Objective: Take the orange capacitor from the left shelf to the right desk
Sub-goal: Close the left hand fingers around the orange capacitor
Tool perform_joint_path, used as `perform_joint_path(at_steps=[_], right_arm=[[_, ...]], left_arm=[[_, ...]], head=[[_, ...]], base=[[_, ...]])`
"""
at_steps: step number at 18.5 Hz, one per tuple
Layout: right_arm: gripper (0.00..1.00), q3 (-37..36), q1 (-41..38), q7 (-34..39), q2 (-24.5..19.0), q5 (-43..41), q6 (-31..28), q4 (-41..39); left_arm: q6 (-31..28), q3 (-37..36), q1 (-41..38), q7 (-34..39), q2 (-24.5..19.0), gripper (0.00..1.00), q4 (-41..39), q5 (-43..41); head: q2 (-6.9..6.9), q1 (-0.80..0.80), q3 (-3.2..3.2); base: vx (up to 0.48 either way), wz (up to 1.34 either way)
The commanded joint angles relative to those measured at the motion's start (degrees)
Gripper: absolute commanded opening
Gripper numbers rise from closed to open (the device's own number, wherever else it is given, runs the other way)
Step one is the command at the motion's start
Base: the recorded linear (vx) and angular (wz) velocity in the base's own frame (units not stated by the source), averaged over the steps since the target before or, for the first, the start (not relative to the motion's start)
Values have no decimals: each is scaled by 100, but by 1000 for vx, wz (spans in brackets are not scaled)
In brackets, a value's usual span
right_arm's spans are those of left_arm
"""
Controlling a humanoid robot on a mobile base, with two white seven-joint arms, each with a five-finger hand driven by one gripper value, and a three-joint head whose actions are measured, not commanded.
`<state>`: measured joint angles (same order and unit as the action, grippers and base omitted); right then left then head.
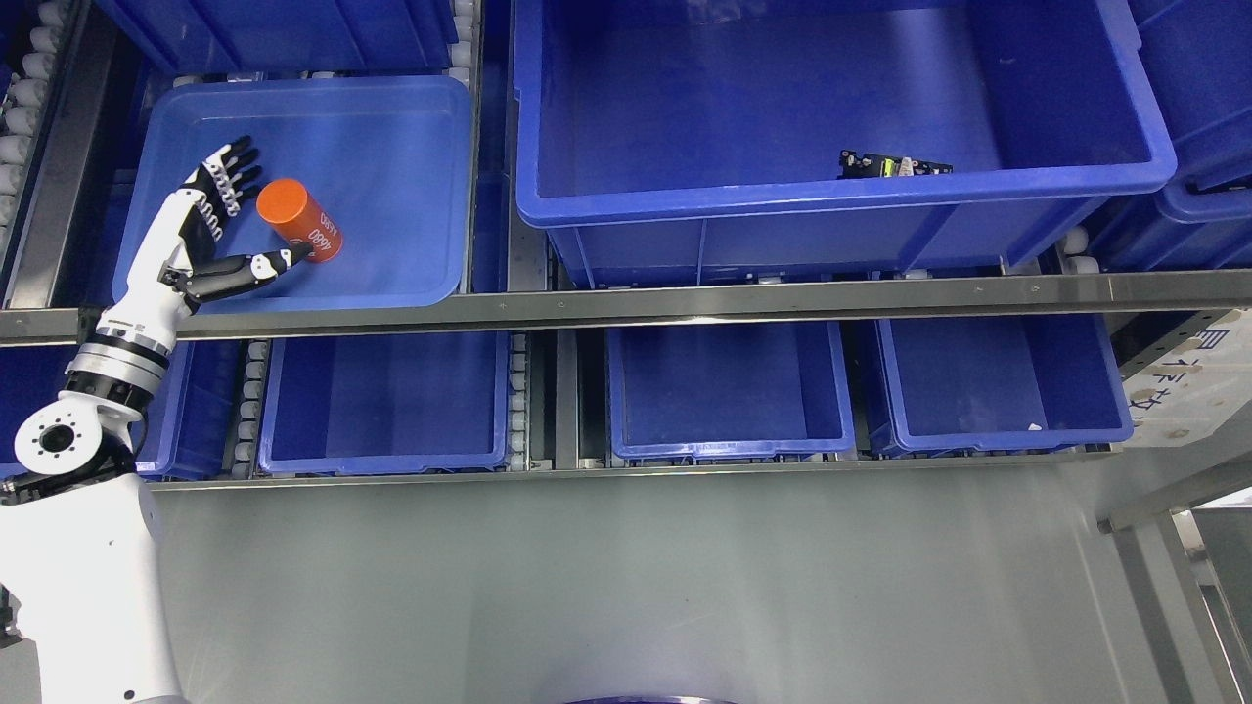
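Fingers point(227, 171) of your left hand point(210, 220) spread wide around the orange cylindrical capacitor point(299, 220), gripping nothing yet; it stands upright in the shallow blue plastic tray point(391, 147), upper left, thumb alongside ready to close.

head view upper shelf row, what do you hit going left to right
left hand → orange capacitor, standing in the shallow blue tray → large blue bin → small circuit board on that bin's floor
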<state>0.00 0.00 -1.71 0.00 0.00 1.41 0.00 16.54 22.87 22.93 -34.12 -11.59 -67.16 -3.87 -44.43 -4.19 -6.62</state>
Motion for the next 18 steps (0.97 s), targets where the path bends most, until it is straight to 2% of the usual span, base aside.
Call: perform_joint_path(at_steps=[1,7,9,10,12,13,16,18], right_arm=[[100,-70,-114,4,100,26,0,-100],[100,-70,-114,4,100,26,0,-100],[100,-70,-114,4,100,26,0,-100],[100,-70,-114,4,100,26,0,-100],[100,-70,-114,4,100,26,0,-100],[100,-70,-114,4,100,26,0,-100],[100,-70,-114,4,100,26,0,-100],[100,-70,-114,4,100,26,0,-100]], left_arm=[[122,87,-113,134,60,100,-34,-44],[78,-520,-69,134,78,99,10,-88],[78,-529,-43,125,104,94,28,-158],[78,-529,-34,99,104,88,36,-158],[78,-512,-25,73,87,70,36,-141],[113,-451,-25,73,95,57,54,-123],[157,-336,-34,64,122,37,80,-114],[279,-126,-34,73,226,15,98,-114]], head=[[0,0,0],[0,0,0],[0,0,0],[0,0,0],[0,0,0],[0,0,0],[0,0,0],[0,0,0]], base=[[0,0],[0,0],[0,0],[0,0],[0,0],[0,0],[0,0],[0,0]])
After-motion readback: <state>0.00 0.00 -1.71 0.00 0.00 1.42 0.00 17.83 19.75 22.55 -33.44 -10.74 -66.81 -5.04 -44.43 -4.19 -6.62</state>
